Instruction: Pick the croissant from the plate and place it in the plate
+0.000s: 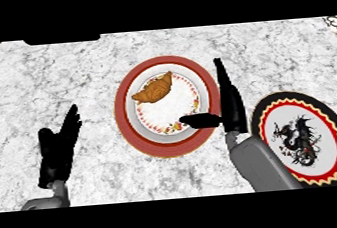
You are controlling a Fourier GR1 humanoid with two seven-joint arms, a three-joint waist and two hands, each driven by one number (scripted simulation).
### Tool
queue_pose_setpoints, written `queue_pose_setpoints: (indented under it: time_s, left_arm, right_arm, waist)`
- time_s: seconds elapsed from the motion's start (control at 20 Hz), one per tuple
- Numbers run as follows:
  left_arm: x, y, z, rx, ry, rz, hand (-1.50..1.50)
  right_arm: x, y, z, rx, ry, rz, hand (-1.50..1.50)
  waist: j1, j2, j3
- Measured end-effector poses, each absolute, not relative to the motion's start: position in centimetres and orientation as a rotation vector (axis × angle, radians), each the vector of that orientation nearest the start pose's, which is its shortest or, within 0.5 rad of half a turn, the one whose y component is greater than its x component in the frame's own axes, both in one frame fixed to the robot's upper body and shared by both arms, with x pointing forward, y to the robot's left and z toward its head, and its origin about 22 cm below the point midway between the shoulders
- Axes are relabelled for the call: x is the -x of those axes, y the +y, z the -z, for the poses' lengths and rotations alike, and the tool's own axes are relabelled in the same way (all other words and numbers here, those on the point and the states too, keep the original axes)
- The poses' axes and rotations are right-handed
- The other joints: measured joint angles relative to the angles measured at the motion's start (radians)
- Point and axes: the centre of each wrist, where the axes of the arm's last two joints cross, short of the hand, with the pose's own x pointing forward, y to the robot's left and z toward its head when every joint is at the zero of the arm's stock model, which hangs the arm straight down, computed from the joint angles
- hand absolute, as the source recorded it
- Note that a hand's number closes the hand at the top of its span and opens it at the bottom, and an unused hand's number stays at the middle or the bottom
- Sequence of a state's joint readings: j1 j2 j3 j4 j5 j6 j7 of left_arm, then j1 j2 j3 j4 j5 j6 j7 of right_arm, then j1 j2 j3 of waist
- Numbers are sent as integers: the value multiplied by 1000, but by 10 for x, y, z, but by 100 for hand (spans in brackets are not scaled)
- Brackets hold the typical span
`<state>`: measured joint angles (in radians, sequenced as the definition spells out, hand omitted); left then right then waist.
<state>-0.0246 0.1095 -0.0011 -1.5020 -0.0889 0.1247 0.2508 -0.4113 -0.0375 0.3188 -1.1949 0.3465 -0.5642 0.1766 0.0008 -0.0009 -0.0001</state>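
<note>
Looking down on a grey marbled counter (64, 74), two plates sit side by side. The middle one, a red-rimmed plate (122, 117) with a flowered border, holds the croissant (153, 89) on its upper-left part, untouched.

The right hand (233, 108) stands edge-on along this plate's right rim, fingers straight and pressed together, thumb (200, 120) jutting left over the lower-right of the plate. It holds nothing. Whether the thumb touches the plate is hard to tell from above.

The left hand (57, 145) rests open at the left, fingers up, well apart from the plate.

At the right lies the dragon plate (292, 98), its left edge hidden under the right forearm.

The croissant lies on the far side of the plate from the hand. Reaching across could shove the pastry over the rim or push the plate along the counter. The forearm, swinging back, might also knock the dragon plate.
</note>
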Motion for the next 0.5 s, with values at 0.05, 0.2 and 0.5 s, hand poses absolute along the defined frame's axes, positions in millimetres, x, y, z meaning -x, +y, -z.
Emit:
queue_pose_setpoints:
  time_s: [0.05, 0.2, 0.5]
  left_arm:
    - [-246, 253, 6, -246, -1278, 34, 0]
    - [-247, 252, 7, -245, -1280, 31, 0]
    - [-243, 253, 13, -241, -1286, 27, 0]
  right_arm:
    - [-311, -127, -5, 490, -1580, -255, -150]
    - [-312, -134, -2, 507, -1575, -243, -150]
    - [-308, -167, -2, 541, -1583, -191, -150]
  waist:
    - [0, 0, 0]
    - [1, 0, 0]
    - [0, 0, 0]
